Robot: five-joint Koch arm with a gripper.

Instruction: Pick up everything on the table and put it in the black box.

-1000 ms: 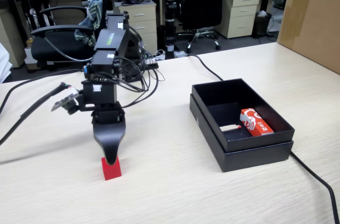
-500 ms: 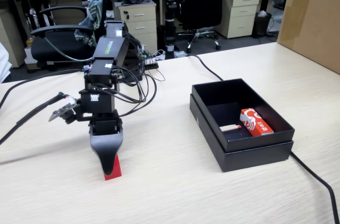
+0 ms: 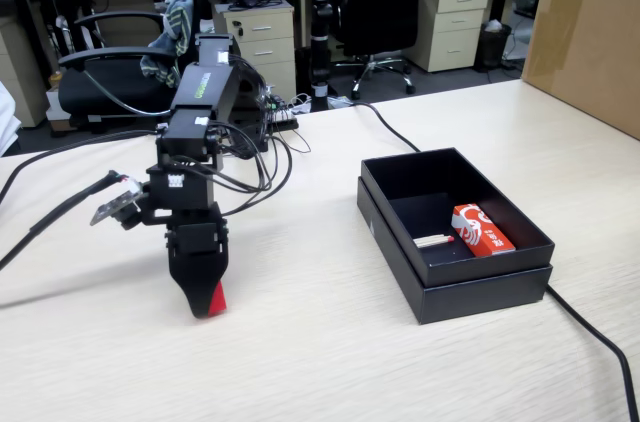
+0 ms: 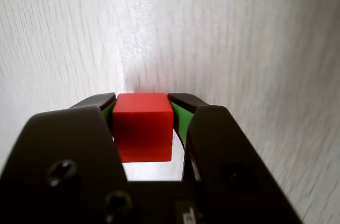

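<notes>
table (image 3: 330, 362): pale wood-grain top filling the lower two thirds of the fixed view, with cables trailing across the left side and lower right corner
brown carton (image 3: 590, 37): upper right edge of the fixed view, well apart from the arm
arm (image 3: 200, 132): left of centre in the fixed view, bent over with its wrist pointing down at the table top
black box (image 3: 385, 222): right of centre in the fixed view, seated in its lid, open, well apart from the arm
orange-red packet (image 3: 482, 229): lies inside the black box toward its right wall, with a pale thin stick (image 3: 433, 240) just beside it on the box floor
gripper (image 4: 143, 108): closed onto the cube, jaws pressing its left and right faces, green pads showing at either side in the wrist view
red cube (image 4: 142, 131): held between the jaws at lower centre of the wrist view; in the fixed view it sits at the gripper tip, at or just above the table, contact not clear
step in hand: grasp looks made, lift apparently due
next move calls for: raising the cube clear, carrying it rightward above the box rim, releasing over free floor left of the packet
</notes>
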